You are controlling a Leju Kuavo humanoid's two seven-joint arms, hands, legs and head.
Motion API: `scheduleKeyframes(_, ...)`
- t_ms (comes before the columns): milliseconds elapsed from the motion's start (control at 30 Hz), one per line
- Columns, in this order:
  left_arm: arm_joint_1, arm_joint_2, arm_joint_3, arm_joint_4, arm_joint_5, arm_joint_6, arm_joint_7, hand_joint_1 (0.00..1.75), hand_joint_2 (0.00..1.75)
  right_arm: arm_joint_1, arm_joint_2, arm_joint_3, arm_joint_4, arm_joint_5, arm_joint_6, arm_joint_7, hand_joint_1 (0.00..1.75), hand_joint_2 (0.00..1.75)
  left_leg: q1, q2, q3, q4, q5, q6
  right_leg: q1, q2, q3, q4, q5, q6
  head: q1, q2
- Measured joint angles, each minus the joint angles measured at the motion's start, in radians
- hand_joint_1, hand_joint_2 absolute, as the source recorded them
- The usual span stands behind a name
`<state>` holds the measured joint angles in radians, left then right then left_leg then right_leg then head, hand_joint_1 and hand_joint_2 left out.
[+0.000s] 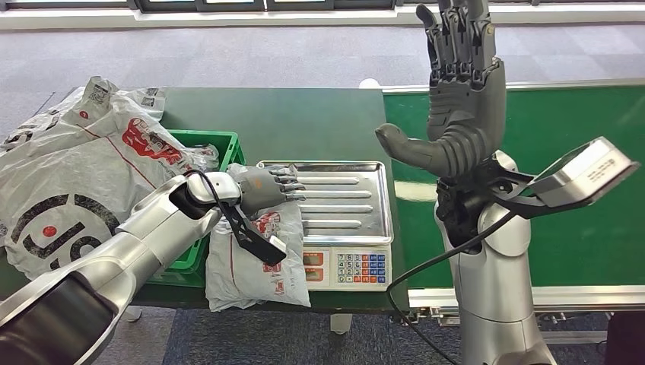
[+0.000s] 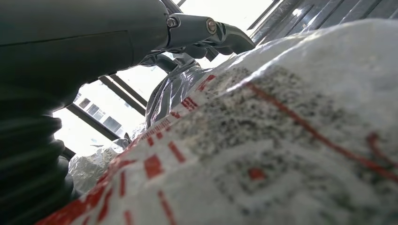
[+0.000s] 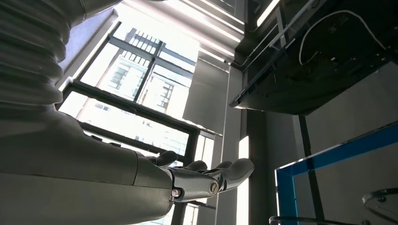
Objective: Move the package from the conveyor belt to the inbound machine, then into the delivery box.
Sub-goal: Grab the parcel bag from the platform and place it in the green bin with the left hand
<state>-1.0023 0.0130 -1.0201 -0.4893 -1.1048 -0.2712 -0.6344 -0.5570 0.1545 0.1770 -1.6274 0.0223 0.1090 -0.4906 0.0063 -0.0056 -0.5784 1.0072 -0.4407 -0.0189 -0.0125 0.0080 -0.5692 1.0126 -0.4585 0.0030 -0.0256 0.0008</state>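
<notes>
left hand (image 1: 268,188): palm down on the package (image 1: 255,262), fingers reaching over its far end onto the far-left corner of the scale tray (image 1: 342,199). Looks like a press or light hold, not a full wrap; the left wrist view is too close to confirm.
package: white poly mailer with red print, at the front edge of the table (image 1: 304,122), wedged between the green crate (image 1: 217,144) and the scale (image 1: 346,266). Mostly off the tray, so not weighed properly yet, I'd judge.
right hand (image 1: 456,84): raised upright over the conveyor belt (image 1: 578,122), fingers together, thumb out, holding nothing. Probably parked clear of the left arm's work.
other parcels (image 1: 68,167): piled at the left end of the table, over the crate.
step: package needs sliding fully onto the tray before the box.
risk: slick bag, could slip off the front edge.
</notes>
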Motion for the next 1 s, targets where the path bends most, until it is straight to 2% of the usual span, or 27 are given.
scheduleKeyframes(1000, 0.000, 0.000, 0.000, 0.000, 0.000, 0.000, 0.000, 0.00, 1.75, 0.000, 0.000, 0.000, 0.000, 0.000, 0.000, 0.000, 0.00, 1.75, 0.000, 0.000, 0.000, 0.000, 0.000, 0.000, 0.000, 0.000, 0.000, 0.000, 0.000, 0.000, 0.000, 0.000)
